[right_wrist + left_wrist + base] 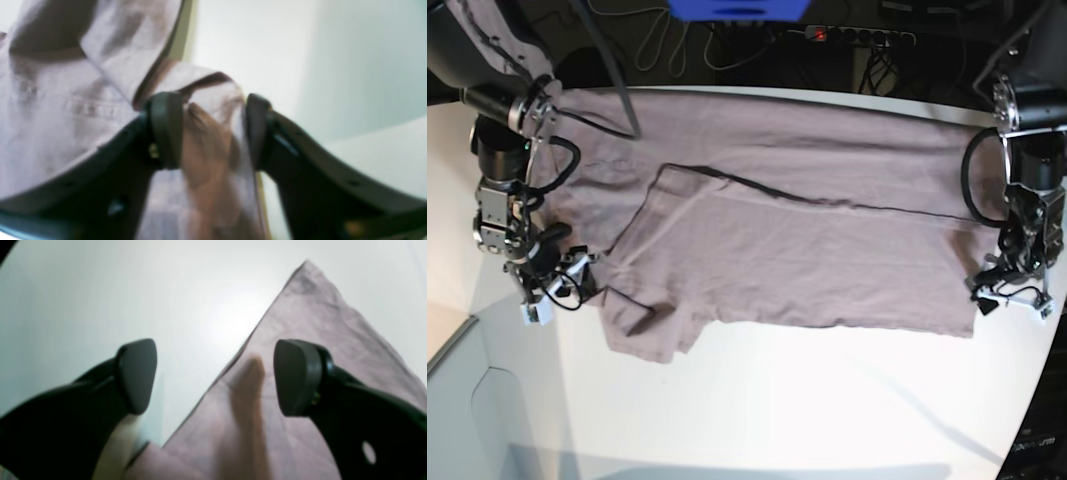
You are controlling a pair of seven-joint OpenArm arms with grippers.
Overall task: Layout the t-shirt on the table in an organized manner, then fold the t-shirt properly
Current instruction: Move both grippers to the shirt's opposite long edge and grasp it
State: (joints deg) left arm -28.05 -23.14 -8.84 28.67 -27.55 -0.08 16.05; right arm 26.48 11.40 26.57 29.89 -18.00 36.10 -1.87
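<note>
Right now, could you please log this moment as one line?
t-shirt half-folded on table | left claw open over hem corner | right claw closing on sleeve fabric

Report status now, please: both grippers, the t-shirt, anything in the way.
Left gripper open, at t-shirt corner edge. Right gripper closing on bunched fabric. T-shirt spread on table, partly folded lengthwise. Nothing in the way.

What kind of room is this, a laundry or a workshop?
Probably a robotics lab or workshop: a t-shirt lies on a white table between two robot arms, with loose cables and a power strip behind it.
</note>
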